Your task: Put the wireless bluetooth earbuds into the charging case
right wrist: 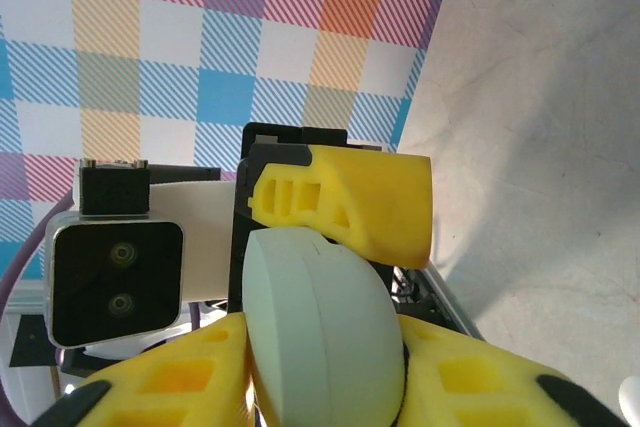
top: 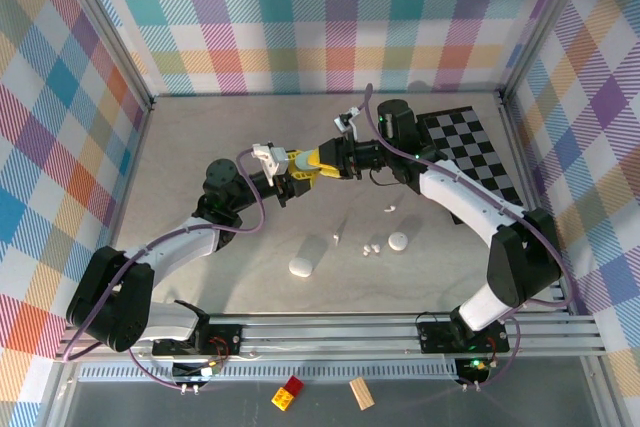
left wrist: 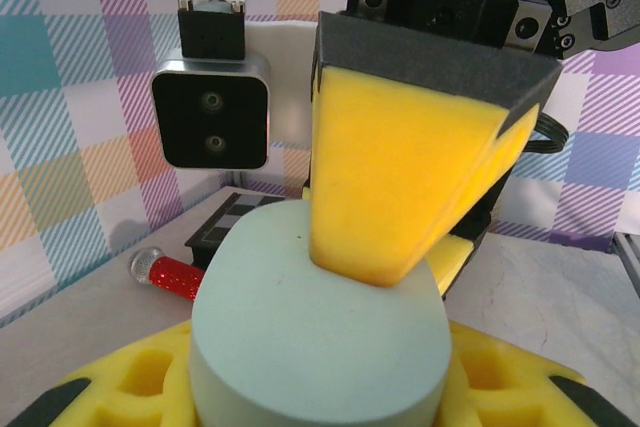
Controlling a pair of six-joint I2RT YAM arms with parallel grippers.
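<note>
A pale green pebble-shaped charging case [left wrist: 320, 337] is held above the table between both grippers, which meet tip to tip. My left gripper [left wrist: 320, 392] is shut on it, its yellow fingers at the case's two sides. My right gripper [right wrist: 325, 372] is also shut on the case [right wrist: 320, 327], with one of its fingers [left wrist: 400, 177] pressing on the case's flat face. In the top view the left gripper [top: 296, 165] and the right gripper [top: 322, 161] meet over the middle of the table. Tiny white earbuds [top: 370, 247] lie on the table below, one more [top: 389, 208] further back.
Two white pebble cases [top: 302, 266] [top: 398, 241] lie on the table near the earbuds. A checkerboard [top: 470, 147] covers the back right corner. A red glitter tube [left wrist: 165, 272] lies near it. Plaid walls close in three sides.
</note>
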